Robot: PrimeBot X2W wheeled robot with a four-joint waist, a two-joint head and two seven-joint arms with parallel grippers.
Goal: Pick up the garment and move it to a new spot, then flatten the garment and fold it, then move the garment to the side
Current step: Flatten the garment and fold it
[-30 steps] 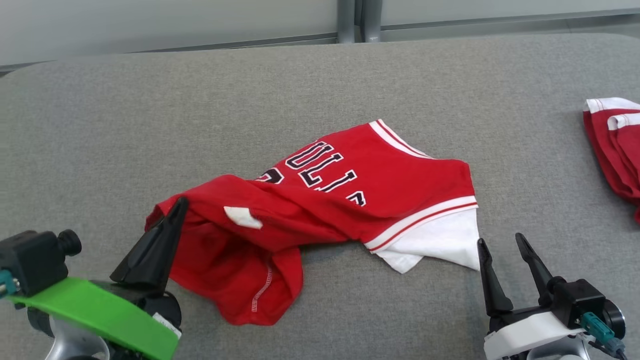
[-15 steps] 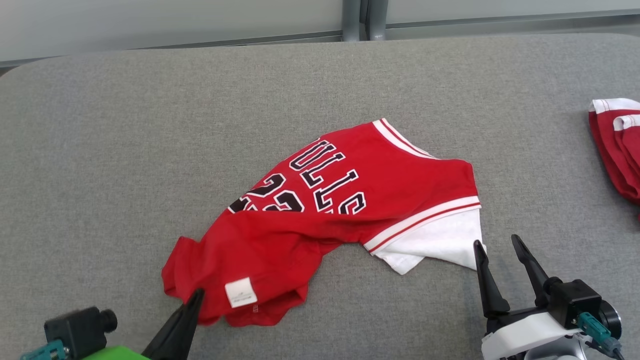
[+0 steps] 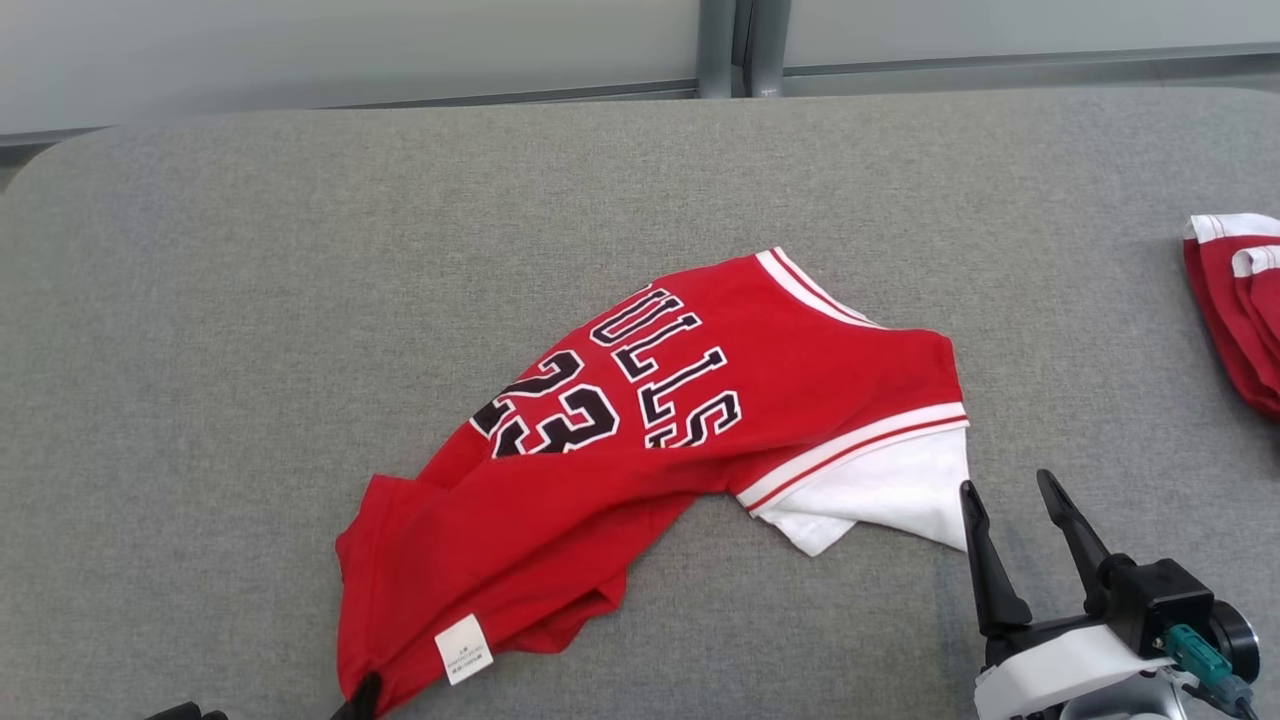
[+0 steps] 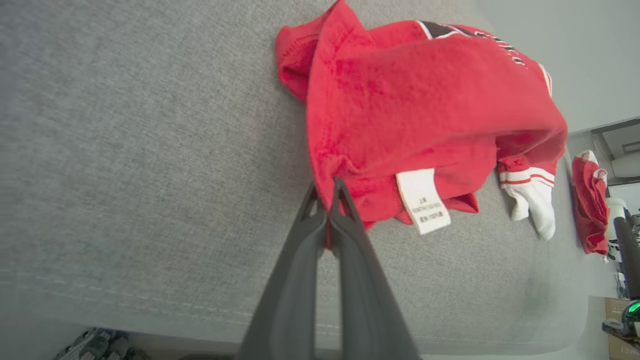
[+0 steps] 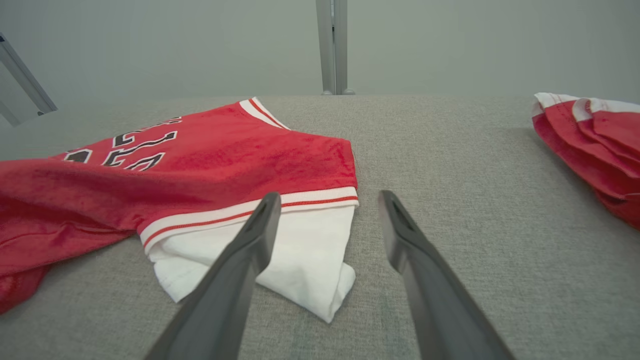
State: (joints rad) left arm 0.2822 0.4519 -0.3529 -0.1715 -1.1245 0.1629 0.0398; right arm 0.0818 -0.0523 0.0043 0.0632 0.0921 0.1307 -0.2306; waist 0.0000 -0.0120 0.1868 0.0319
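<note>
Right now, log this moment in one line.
left end effector: shut on shirt hem | right end effector: open, by white sleeve | shirt: crumpled on gray cushion | other red garment: far right

Garment (image 3: 700,440): red body. Lettering (image 3: 660,380) and numerals are black, outlined in white. Collar edge (image 3: 800,285): white with a thin red stripe. Sleeve band (image 3: 860,450): white, crossed by one narrow red line. The sleeve (image 3: 880,500) below it is plain white. Label (image 3: 463,650): white, with print that appears grey, too fine to confirm.

Desk (image 3: 300,300): even mid-grey woven cloth.

Second garment (image 3: 1240,310): red with white trim.

Right tool (image 3: 1006,482): black fingers, white housing (image 3: 1060,670), teal plug (image 3: 1195,650).

Left tool (image 4: 326,185): dark grey fingers.
</note>
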